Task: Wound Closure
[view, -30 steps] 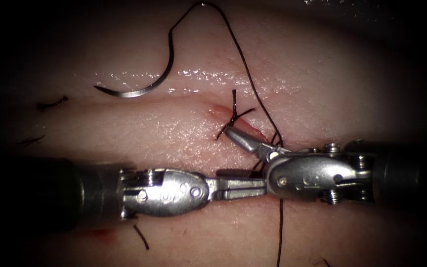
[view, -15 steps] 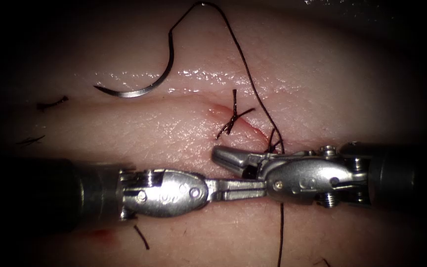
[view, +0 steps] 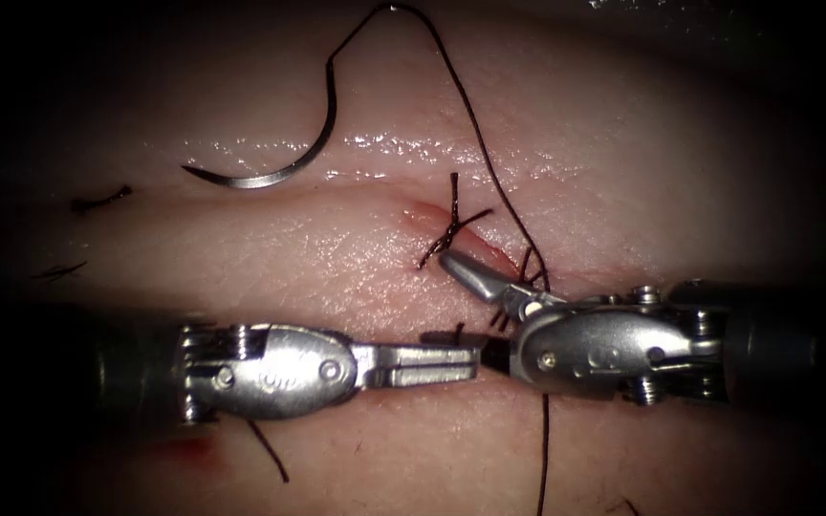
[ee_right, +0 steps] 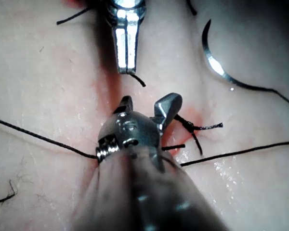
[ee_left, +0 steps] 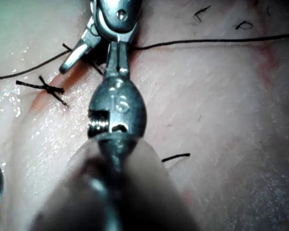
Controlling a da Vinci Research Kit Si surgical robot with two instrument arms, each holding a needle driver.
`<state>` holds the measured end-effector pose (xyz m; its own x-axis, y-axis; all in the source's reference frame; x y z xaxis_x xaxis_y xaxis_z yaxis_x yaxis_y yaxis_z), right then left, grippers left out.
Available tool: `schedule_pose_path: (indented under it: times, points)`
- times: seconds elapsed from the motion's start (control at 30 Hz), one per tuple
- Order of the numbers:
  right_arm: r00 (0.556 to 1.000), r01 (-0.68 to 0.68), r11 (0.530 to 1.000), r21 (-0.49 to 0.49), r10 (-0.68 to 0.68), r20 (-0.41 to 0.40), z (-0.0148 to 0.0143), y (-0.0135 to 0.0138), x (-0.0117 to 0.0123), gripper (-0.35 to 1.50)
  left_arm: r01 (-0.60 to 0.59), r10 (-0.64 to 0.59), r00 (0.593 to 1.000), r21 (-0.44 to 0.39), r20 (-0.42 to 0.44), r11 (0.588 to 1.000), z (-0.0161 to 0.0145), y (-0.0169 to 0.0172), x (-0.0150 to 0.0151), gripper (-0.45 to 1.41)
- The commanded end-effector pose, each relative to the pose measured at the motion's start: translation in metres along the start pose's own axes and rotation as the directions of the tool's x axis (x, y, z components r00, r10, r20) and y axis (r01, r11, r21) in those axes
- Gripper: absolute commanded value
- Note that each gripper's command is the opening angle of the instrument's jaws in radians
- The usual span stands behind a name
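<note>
Lying free: curved needle (view: 274, 158) on the tissue (view: 241, 258), well left of the tied stitch (view: 451, 229)
Left pincer (view: 466, 355): pressed together, pinching a short thread end (ee_right: 137, 79)
Right pincer (view: 480, 311): spread, holding nothing, thread (view: 489, 182) running beside it

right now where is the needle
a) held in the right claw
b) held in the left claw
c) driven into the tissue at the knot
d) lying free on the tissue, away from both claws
d: the curved needle lies loose on the tissue to the upper left, its thread trailing off, well apart from the left claw and the right claw.
</note>
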<state>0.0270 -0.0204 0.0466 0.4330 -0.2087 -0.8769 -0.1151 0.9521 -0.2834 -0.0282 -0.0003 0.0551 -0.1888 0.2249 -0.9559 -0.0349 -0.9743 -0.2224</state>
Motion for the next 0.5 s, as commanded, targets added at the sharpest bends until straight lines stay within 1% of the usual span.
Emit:
schedule_pose_path:
  times: [0.03,0.07,0.1,0.17,0.3,0.37,0.4,0.43,0.47,0.5]
  points:
    - [1.0,-0.003,1.0,-0.004,0.003,-0.002,0.0002,0.0001,0.0001,1.31,0.002,-0.002,1.0,0.004,0.005,1.0,0.0006,0.0001,-0.0006,-0.45]
    - [1.0,-0.008,1.0,-0.009,0.008,-0.002,-0.0003,0.0005,0.0002,1.31,0.007,-0.007,1.0,0.013,0.011,1.0,-0.0004,-0.0002,-0.0005,-0.45]
    - [1.0,-0.019,0.999,-0.03,0.02,0.003,-0.0016,0.0014,0.0004,1.31,0.013,-0.014,0.999,0.032,0.028,0.999,-0.0018,-0.0008,-0.0005,-0.45]
    - [0.999,-0.032,0.999,-0.044,0.032,0.004,-0.003,0.0023,0.0006,1.31,0.031,-0.033,0.998,0.053,0.048,0.998,-0.0032,-0.0015,-0.0008,-0.45]
    - [0.998,-0.057,0.996,-0.065,0.058,0.011,-0.0053,0.0037,0.0008,1.31,0.061,-0.068,0.995,0.087,0.077,0.994,-0.0051,-0.0025,-0.0023,-0.45]
    - [0.998,-0.055,0.996,-0.069,0.056,0.011,-0.0058,0.0039,0.0008,1.31,0.071,-0.079,0.994,0.095,0.082,0.993,-0.0053,-0.0026,-0.0028,-0.45]
    - [0.998,-0.064,0.994,-0.084,0.065,0.01,-0.0067,0.0045,0.001,1.31,0.09,-0.101,0.989,0.096,0.112,0.991,-0.0058,-0.0029,-0.0041,-0.45]
    - [0.998,-0.067,0.994,-0.089,0.069,0.01,-0.0071,0.0047,0.0011,1.31,0.108,-0.12,0.984,0.096,0.13,0.99,-0.0059,-0.0029,-0.0047,-0.45]
    - [0.998,-0.063,0.993,-0.098,0.064,0.011,-0.0077,0.0052,0.0014,1.31,0.148,-0.166,0.967,0.102,0.192,0.984,-0.0061,-0.0029,-0.006,-0.45]
    - [0.998,-0.066,0.993,-0.102,0.067,0.009,-0.008,0.0053,0.0015,1.31,0.174,-0.194,0.956,0.109,0.221,0.979,-0.0062,-0.0028,-0.0068,-0.45]
